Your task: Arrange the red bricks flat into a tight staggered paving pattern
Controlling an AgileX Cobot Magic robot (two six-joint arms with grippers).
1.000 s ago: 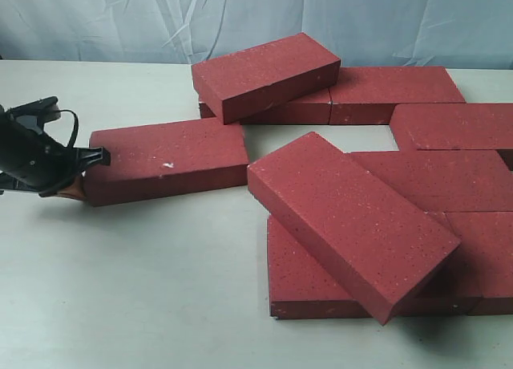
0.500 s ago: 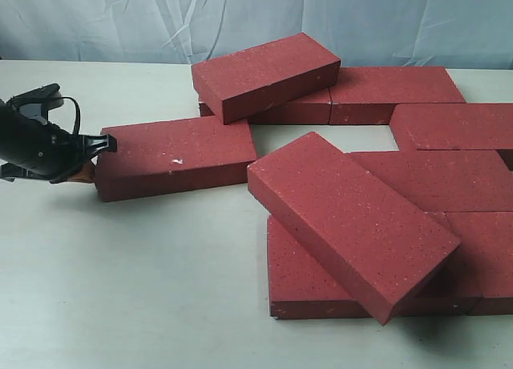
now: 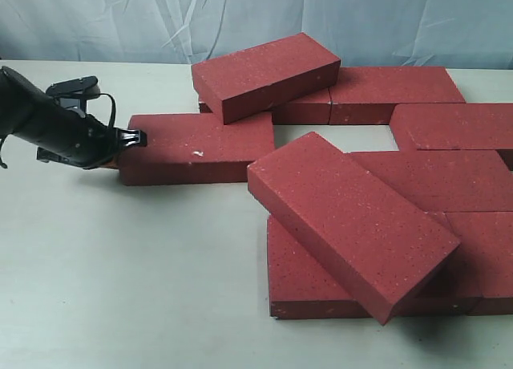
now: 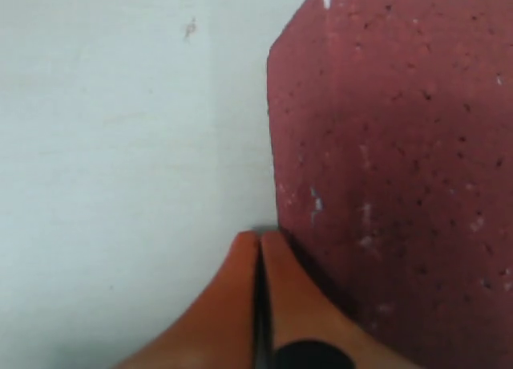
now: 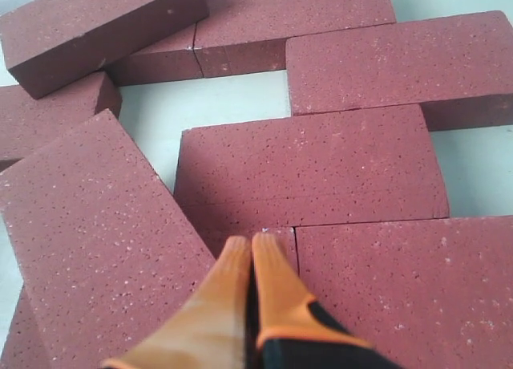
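Because the left gripper (image 3: 133,136) has shoved it rightward, the chipped brick (image 3: 199,147) now lies flat just beside the far row (image 3: 385,92) and the tilted brick (image 3: 353,225), no longer well to the left. Whether it touches them I cannot tell; the gap looks nearly closed. The left jaws are pressed together, holding nothing, tips against the brick's left end. The right gripper (image 5: 251,242) is likewise closed and empty, above the laid bricks (image 5: 313,172). Two bricks are propped on others, so I judge much paving remains.
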